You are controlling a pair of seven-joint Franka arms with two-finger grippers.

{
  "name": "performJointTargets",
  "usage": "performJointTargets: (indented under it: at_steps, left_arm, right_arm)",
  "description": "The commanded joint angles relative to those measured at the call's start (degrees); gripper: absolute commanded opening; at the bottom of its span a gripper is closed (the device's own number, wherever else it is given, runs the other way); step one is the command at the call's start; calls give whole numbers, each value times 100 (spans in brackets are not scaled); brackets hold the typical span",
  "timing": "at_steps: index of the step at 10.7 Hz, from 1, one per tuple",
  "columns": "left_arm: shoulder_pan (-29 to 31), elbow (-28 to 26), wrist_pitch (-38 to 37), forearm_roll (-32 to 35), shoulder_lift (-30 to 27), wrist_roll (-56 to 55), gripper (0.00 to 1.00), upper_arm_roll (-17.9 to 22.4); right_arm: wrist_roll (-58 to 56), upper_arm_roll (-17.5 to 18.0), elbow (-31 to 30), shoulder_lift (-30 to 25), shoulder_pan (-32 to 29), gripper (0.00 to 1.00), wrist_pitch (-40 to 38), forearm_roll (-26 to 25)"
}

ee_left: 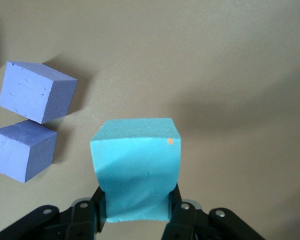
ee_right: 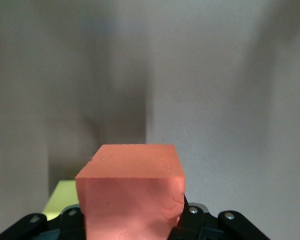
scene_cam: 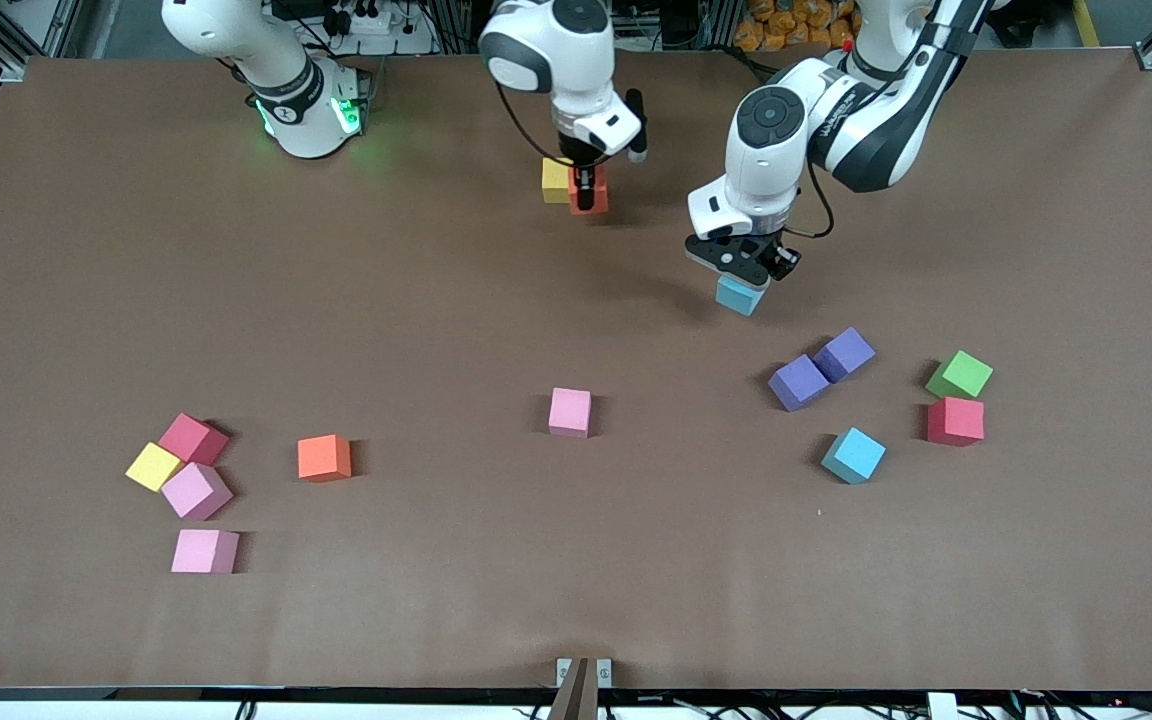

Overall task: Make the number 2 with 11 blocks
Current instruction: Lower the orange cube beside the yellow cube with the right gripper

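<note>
My left gripper [scene_cam: 744, 272] [ee_left: 137, 200] is shut on a light blue block [scene_cam: 741, 293] [ee_left: 136, 160], held over bare table near two purple blocks [scene_cam: 798, 382] [scene_cam: 844, 354] [ee_left: 37, 92]. My right gripper [scene_cam: 586, 190] [ee_right: 132, 215] is shut on an orange block [scene_cam: 593, 195] [ee_right: 130, 190], right beside a yellow block [scene_cam: 555, 180] [ee_right: 60, 200] near the robots' bases. Loose blocks lie nearer the front camera: pink [scene_cam: 570, 412], orange [scene_cam: 324, 458], light blue [scene_cam: 853, 455], red [scene_cam: 956, 421]. A dark pink [scene_cam: 193, 438], yellow [scene_cam: 153, 466] and two pink blocks [scene_cam: 196, 490] [scene_cam: 204, 551] cluster toward the right arm's end.
A green cube [scene_cam: 959, 375] sits touching the red block, toward the left arm's end. The brown table [scene_cam: 576, 600] is bare between the two held blocks and the row of loose blocks. The right arm's base [scene_cam: 306, 110] stands at the table's edge.
</note>
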Motion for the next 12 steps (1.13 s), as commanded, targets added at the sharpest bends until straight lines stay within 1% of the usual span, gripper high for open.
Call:
performJointTargets:
  at_steps: [1, 2, 5, 10, 12]
  left_arm:
    - [42, 19, -199, 81, -110, -82, 5, -41]
    - [42, 19, -218, 81, -119, -82, 5, -41]
    - [42, 19, -227, 81, -119, -91, 5, -41]
    - [42, 19, -244, 81, -136, -91, 5, -41]
    - [50, 28, -419, 81, -329, -29, 5, 3]
  right_arm:
    - [196, -24, 183, 169, 29, 16, 10, 275]
    - [284, -24, 183, 196, 90, 16, 124, 320]
    - [469, -24, 174, 196, 204, 16, 107, 321]
    - [479, -16, 191, 126, 328, 18, 151, 251]
    - [470, -24, 200, 117, 328, 18, 160, 251]
